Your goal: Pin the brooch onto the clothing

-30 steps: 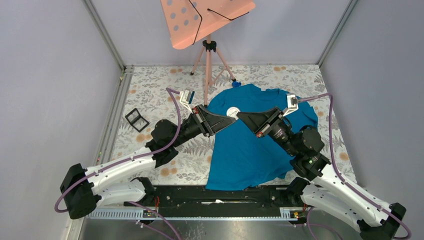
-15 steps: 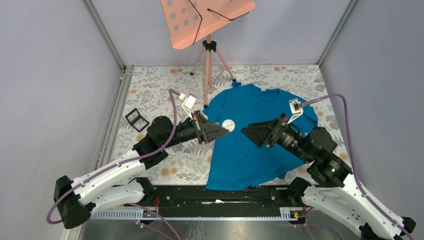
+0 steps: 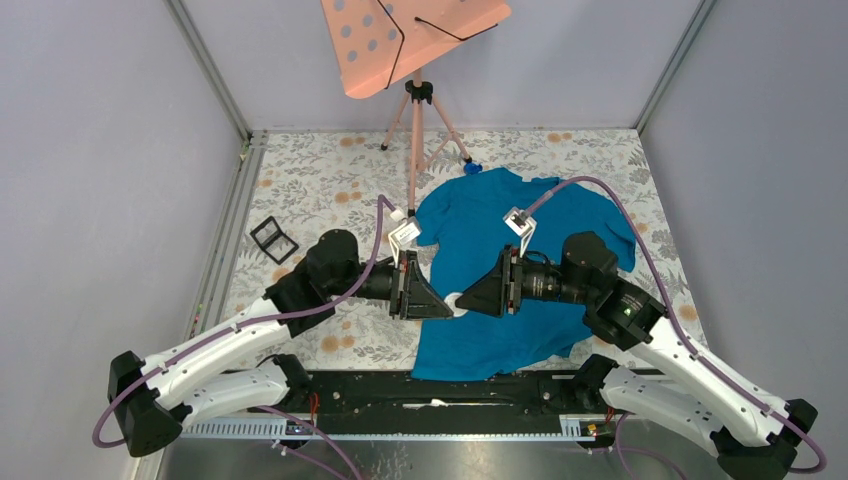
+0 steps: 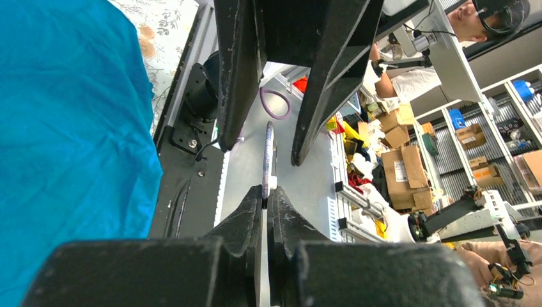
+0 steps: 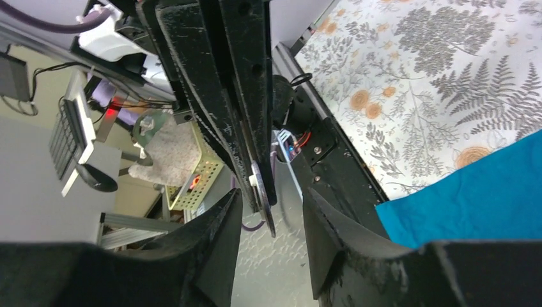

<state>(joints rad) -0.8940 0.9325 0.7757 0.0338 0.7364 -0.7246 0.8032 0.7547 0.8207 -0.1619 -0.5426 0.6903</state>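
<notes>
Both arms are reaching in over the plain teal-blue short-sleeved T-shirt (image 3: pixel 500 230), which lies spread on a tablecloth printed with grey ferns and orange flowers (image 3: pixel 320 180).

The left gripper (image 3: pixel 432 298) is pressed tight together, and it is pinching the small round pale brooch disc (image 3: pixel 457 298) by its rim. From the left wrist view the disc (image 4: pixel 269 153) stands edge-on, sticking straight out of the black fingertips. Seen from above, it sits over the shirt's left side, towards the lower hem.

Facing it nose to nose is the right gripper (image 3: pixel 472 297), claw spread. In the right wrist view its two fingers (image 5: pixel 224 224) stand apart on either side of the disc (image 5: pixel 257 185), with a gap showing on each side.

The table sits in a booth of pale lavender-grey walls (image 3: pixel 100 150) with metal corner posts. At the back stands a pink perforated board (image 3: pixel 400 30) on a pink tripod (image 3: pixel 415 120), with a tiny bright-blue lump (image 3: pixel 472 168) beside one foot. A black square frame (image 3: pixel 273 239) lies on the cloth to the left, well apart from the shirt. A black rail (image 3: pixel 450 392) runs along the near edge. Past it, the left wrist view catches shelving and stacked cardboard boxes (image 4: pixel 406 169).
</notes>
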